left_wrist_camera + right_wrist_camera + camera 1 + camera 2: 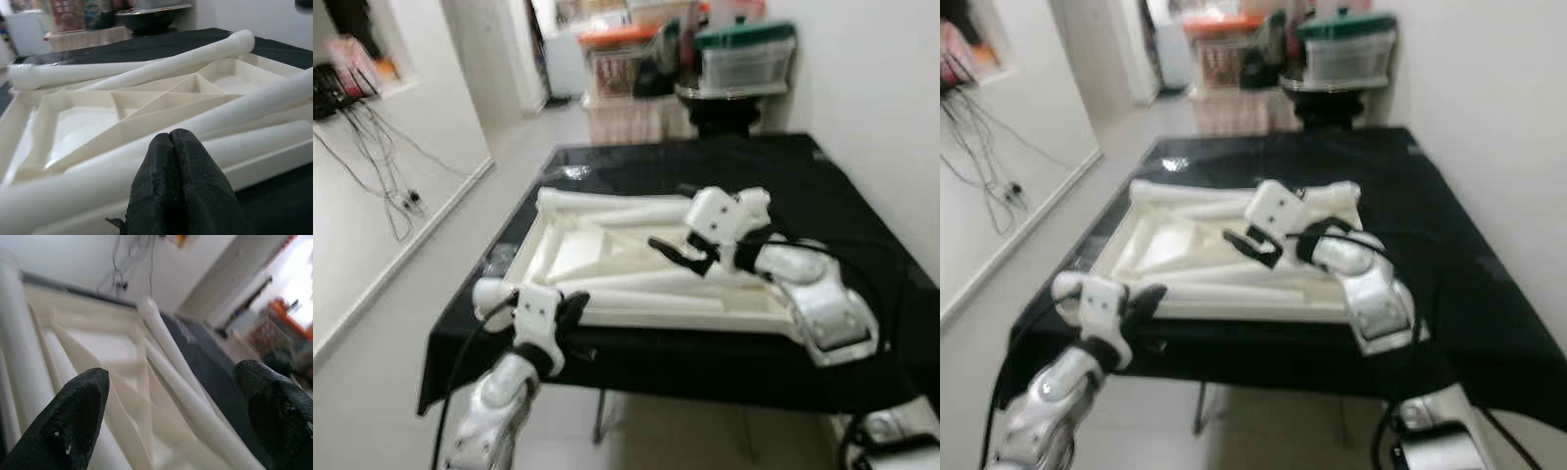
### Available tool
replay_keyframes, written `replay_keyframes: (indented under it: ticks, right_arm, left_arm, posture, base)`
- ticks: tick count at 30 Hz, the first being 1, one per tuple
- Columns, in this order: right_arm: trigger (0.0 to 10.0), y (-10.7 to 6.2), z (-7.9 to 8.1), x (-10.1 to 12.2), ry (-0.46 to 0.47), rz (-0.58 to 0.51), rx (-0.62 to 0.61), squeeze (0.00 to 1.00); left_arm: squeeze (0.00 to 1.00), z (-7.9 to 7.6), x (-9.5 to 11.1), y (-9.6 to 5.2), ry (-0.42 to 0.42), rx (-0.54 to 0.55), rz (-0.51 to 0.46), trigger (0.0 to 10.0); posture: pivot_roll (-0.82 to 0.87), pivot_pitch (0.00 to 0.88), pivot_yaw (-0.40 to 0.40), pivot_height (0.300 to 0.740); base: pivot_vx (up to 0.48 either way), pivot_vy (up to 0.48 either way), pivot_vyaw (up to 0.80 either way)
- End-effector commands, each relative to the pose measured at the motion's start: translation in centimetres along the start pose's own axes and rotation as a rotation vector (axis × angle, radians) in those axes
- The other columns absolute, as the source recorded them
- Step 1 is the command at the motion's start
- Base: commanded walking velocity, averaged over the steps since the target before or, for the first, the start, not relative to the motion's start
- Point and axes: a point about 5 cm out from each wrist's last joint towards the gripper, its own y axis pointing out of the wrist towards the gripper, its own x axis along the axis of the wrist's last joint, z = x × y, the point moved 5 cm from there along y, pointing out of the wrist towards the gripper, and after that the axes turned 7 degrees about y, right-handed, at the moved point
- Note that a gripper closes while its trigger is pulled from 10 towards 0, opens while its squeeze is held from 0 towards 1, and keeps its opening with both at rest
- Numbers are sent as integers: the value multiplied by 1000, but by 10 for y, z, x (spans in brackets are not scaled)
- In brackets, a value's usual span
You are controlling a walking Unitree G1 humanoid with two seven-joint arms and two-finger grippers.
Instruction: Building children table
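The right gripper (pixel 677 251), jaws wide over the white tabletop (pixel 570 253), might knock a loose leg (pixel 607 208) off the black-covered table (pixel 862 225); left gripper (pixel 574 311) jaws closed.

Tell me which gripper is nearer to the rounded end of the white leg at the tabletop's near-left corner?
Left. The left gripper, fingers shut, sits right beside that leg end at the white tabletop's near edge. The right gripper, open, hovers over the tabletop's middle, farther away.
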Motion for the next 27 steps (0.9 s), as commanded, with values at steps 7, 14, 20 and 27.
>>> replay_keyframes:
  ticks: [7,14,20,27]
  right_arm:
    - [10000,-24,17,-22,-65,226,266,0]
    - [10000,-34,37,-34,-65,425,469,0]
    - [10000,-19,29,-49,-20,583,474,0]
    - [10000,-6,18,-60,-8,729,441,0]
  left_arm:
    - [0,-7,-2,0,-10,-25,14,10000]
    - [0,-12,-14,0,-25,-33,61,10000]
    - [0,-33,-32,-4,-54,-127,148,10000]
    - [0,-49,-38,-9,-70,-226,190,10000]
  posture:
    - [-21,0,89,740]
    - [-47,0,97,740]
    - [-54,0,91,740]
    - [-60,11,70,740]
  base:
    - [148,0,0]
    - [0,0,0]
    - [0,0,0]
    - [0,0,0]
